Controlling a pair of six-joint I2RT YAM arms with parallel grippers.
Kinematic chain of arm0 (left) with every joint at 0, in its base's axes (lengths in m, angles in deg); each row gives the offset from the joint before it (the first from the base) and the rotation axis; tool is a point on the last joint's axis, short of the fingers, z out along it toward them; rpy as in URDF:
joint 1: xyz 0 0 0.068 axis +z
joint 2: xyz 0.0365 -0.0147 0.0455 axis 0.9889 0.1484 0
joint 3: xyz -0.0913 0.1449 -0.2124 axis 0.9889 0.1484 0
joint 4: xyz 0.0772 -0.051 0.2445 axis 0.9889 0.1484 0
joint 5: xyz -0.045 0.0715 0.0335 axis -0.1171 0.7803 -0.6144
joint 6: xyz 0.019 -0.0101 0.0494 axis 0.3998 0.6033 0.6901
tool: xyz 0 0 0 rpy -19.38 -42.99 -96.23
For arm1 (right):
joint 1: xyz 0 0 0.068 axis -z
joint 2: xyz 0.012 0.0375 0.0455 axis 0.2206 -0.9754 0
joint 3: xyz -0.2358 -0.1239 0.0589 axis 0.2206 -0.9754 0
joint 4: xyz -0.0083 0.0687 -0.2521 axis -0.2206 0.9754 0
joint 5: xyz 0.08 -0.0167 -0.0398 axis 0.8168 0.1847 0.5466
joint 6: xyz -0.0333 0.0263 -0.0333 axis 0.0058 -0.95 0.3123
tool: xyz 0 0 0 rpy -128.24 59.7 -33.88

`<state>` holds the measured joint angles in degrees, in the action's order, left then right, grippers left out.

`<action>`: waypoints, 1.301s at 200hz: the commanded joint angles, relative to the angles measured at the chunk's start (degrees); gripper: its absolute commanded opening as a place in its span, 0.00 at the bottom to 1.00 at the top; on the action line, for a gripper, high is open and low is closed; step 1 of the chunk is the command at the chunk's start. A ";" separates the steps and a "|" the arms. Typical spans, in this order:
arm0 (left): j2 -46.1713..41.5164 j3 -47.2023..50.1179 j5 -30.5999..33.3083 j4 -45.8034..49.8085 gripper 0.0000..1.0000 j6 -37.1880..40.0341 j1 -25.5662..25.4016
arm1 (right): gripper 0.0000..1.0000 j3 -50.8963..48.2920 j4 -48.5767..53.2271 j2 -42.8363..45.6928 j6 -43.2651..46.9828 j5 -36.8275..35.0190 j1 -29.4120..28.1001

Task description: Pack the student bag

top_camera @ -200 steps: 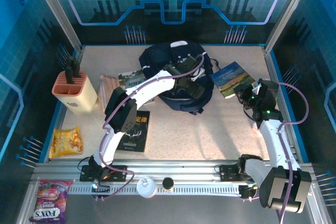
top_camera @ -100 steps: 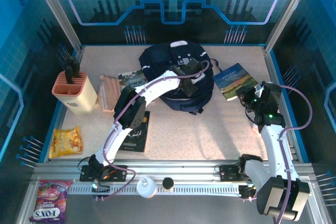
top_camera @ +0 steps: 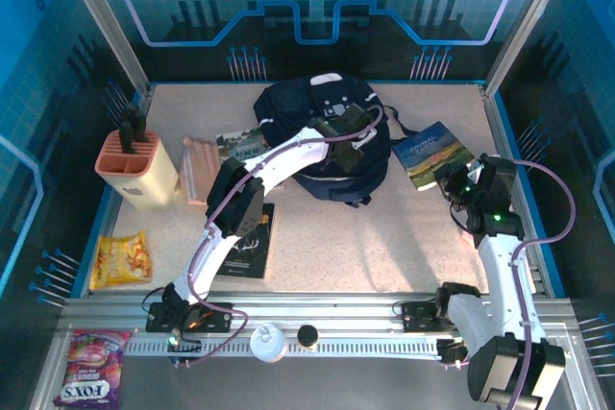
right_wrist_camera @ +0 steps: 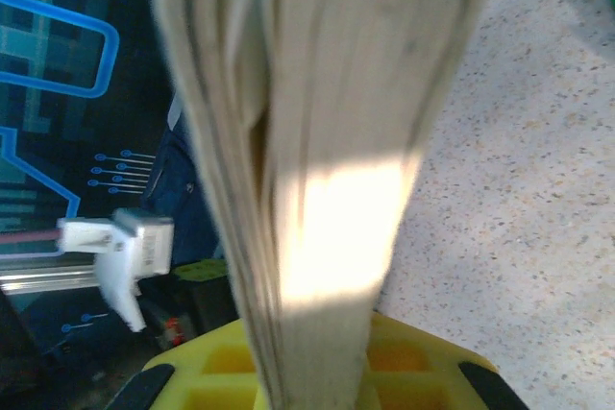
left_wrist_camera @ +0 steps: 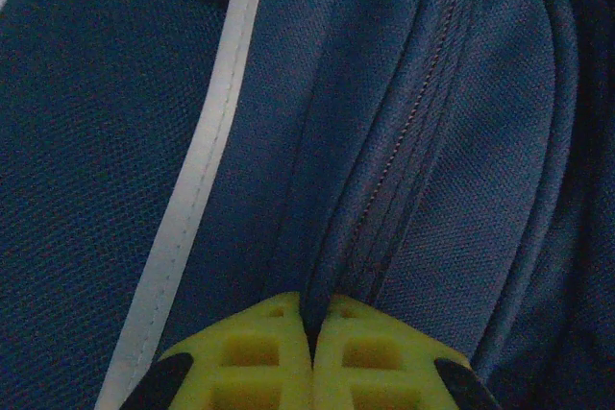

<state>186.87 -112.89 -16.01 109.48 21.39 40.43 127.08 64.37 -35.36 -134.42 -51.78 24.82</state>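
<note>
**Left gripper (left_wrist_camera: 310, 333) nips student bag (top_camera: 288, 108)**

The left arm stretches forward over the bag, which lies at the far middle of the table (top_camera: 384, 237). Its jaws, wide a second ago, now pinch a fabric fold beside the zipper (left_wrist_camera: 399, 170). The right gripper (top_camera: 452, 178), raised at the right, still clamps a book (top_camera: 432, 149).

student bag (top_camera: 288, 108) set at back centre of the counter (top_camera: 384, 237), left tool (left_wrist_camera: 311, 319) clamped on it, book (top_camera: 432, 146) gripped at its right by right tool (top_camera: 454, 178), holder (top_camera: 139, 165) placed far left
</note>
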 commanded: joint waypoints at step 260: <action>-18.49 1.99 -15.94 -22.91 0.00 -20.04 0.33 | 0.10 -3.24 -43.69 -24.69 -24.56 -14.22 -27.60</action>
<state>170.91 -105.81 -27.92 95.84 4.52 41.17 120.00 30.82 -55.75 -156.56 -57.95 -1.02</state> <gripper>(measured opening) 0.065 0.129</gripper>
